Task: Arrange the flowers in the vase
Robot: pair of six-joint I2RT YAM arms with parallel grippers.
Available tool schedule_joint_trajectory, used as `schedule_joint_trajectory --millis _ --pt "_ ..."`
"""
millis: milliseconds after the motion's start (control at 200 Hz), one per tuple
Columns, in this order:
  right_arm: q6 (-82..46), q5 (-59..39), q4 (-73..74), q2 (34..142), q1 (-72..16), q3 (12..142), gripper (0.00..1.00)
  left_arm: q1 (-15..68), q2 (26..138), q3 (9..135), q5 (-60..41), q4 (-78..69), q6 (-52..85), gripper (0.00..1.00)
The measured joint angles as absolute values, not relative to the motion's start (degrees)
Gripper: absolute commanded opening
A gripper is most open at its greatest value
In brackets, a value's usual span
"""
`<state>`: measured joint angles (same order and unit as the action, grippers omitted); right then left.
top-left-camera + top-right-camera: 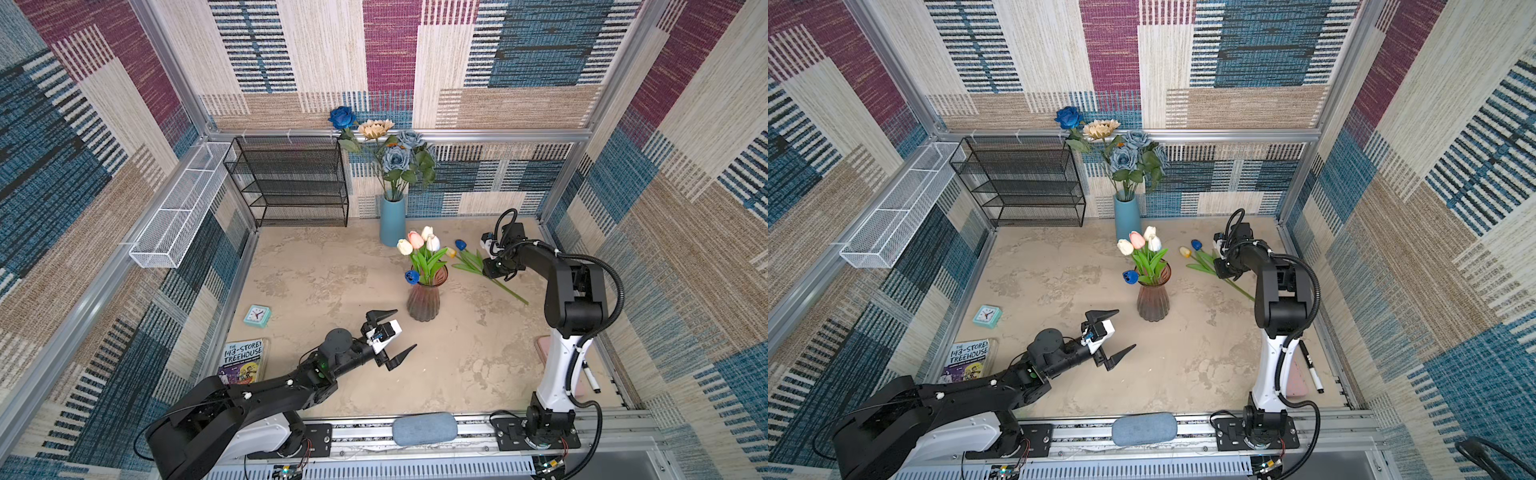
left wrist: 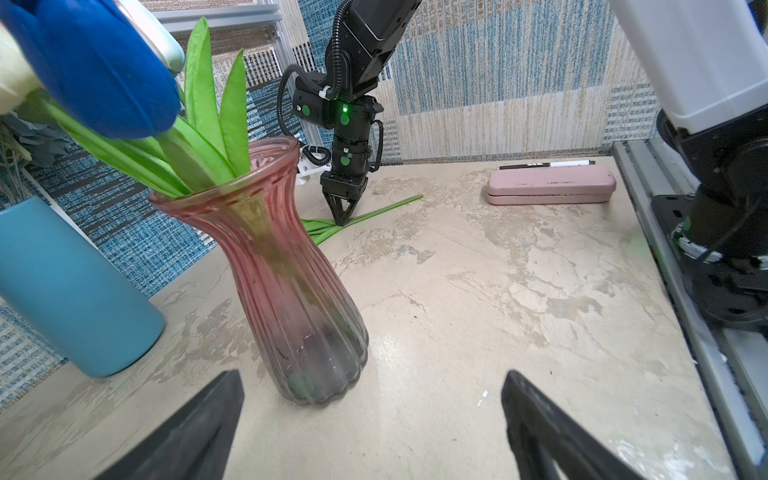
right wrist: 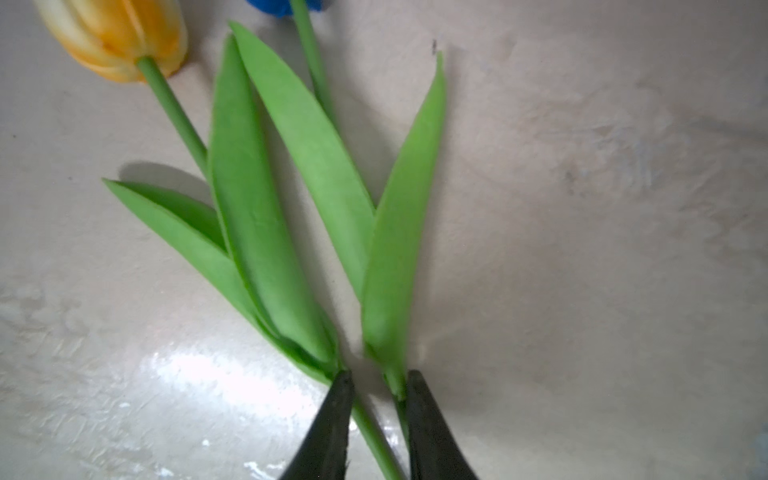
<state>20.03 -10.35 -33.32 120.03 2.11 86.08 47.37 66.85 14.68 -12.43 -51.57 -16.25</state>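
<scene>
Task's thing: two loose tulips, a yellow tulip (image 3: 112,37) and a blue tulip (image 1: 460,244), lie flat on the bench (image 1: 332,282). In both top views we place them at about 2 o'clock from the pink glass vase (image 1: 424,303), heads toward 10 o'clock and stems trailing toward 4 o'clock.
Already in the vase: a bunch of tulips (image 1: 422,243), white and pink, stands upright. One blue head droops at the rim's 9 o'clock side.
Right claw: the right claw (image 3: 379,384) is down at the bench, jaws narrow, straddling both stems just below the leaf bases. We cannot tell whether they pinch yet.
Left claw: the left claw (image 1: 406,328) is wide and empty, at 7 o'clock from the vase, near but apart.
How they handle: we judge these artificial tulips very light. The stems look thin, smooth and bendy, and the leaves look soft enough to fold under a grip.
Where to hold: the bare stem below the leaves looks best to us, leaving the tail free to enter the neck first.
Caution: the two stems lie side by side between the jaws, so both may lift, or one may slip out. The glass vase looks fragile and its neck is crowded.
Back of the bench: a tall blue vase (image 1: 392,222) of roses stands at 11 o'clock, well apart.
</scene>
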Motion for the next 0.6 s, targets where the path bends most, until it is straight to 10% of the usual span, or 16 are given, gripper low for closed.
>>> schedule_joint_trajectory --millis 596 --pt "14.1 -7.7 -29.9 116.2 3.8 85.1 0.0 47.4 67.0 14.9 -12.8 -49.9 -16.3 1.0"
